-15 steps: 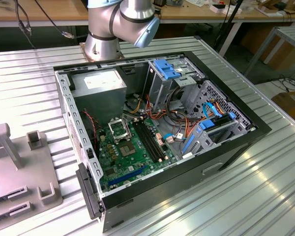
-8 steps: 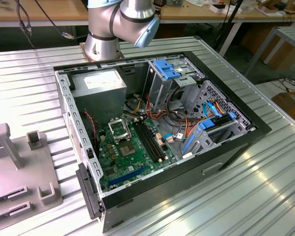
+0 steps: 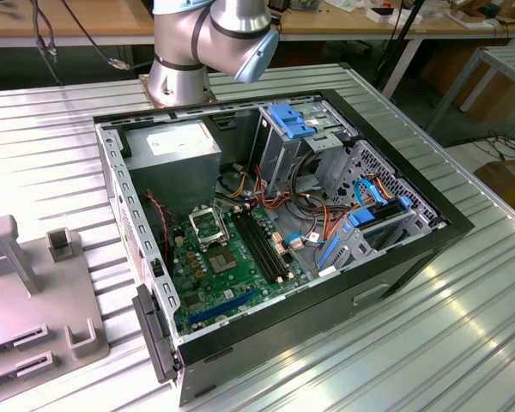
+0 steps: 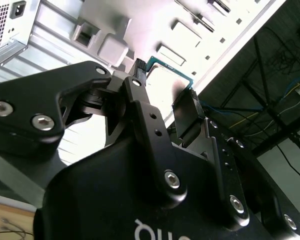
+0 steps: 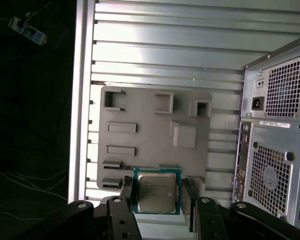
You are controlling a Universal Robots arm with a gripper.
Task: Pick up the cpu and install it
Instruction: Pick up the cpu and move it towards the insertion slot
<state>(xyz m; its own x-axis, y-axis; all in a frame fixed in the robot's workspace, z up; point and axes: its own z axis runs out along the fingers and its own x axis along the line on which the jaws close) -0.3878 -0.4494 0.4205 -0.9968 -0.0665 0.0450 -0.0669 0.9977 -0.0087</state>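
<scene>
I see the cpu (image 5: 156, 190) silver-grey on top with a green, maybe teal, rim, a black gripper (image 5: 159, 190), pale grey tray (image 5: 150, 125), ribbed silver table (image 5: 165, 45), green motherboard (image 3: 208, 290).

An open black metal computer case (image 3: 395, 257) lies on the ribbed metal surface (image 3: 463, 343), with a grey moulded fixture tray (image 3: 17, 300) just beside it at the exterior view's left and the silver robot arm base (image 3: 180, 69) behind it. Inside the case, the grey power-supply box (image 3: 173, 150) fills the far corner. The square black socket (image 3: 208, 227) lies in front of it, and the long black memory slots (image 3: 262, 245) lie at the socket's right. In both wrist views, the small flat square metal-topped cpu (image 5: 156, 192) (image 4: 170, 70) sits clamped between the fingers (image 5: 127, 194) of the black robot gripper (image 5: 158, 200), above the tray and apart from it.
</scene>
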